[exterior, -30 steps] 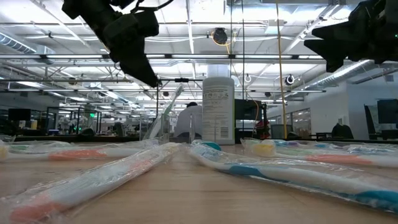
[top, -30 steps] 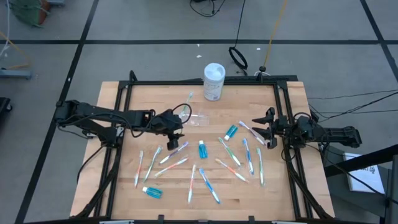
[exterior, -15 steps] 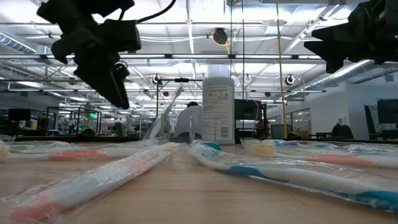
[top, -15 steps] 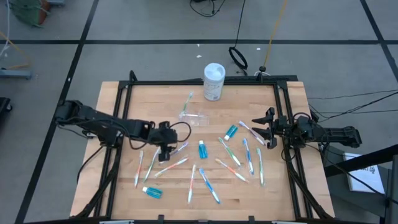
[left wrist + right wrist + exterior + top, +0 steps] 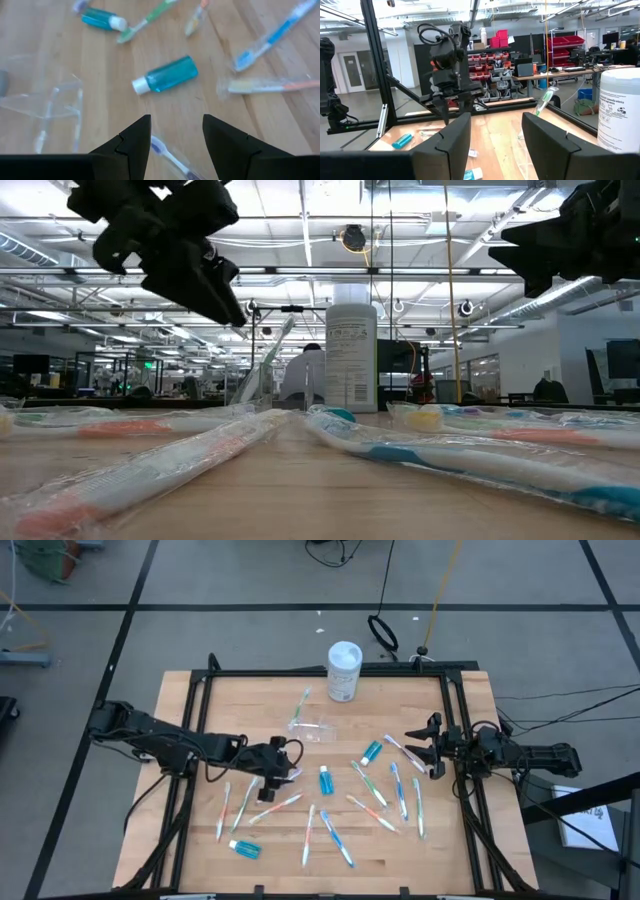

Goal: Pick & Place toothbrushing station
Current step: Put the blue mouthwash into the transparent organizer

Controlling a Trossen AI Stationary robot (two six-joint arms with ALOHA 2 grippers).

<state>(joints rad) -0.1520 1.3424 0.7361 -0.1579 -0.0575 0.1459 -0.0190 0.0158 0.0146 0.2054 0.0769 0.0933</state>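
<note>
Two dark robot arms

The left arm [image 5: 170, 743] and right arm [image 5: 520, 753] are black, made of thick jointed tubes. A thin black cable loops over the left gripper [image 5: 268, 783]. Each gripper's fingers [image 5: 134, 142] are black, flat and pointed.

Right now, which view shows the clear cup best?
High view: the whole cup stands upright mid-table, with a toothbrush in it. The left wrist shows part of it, blurred. The low view shows it edge-on beside the white container; the right wrist barely shows it.
</note>
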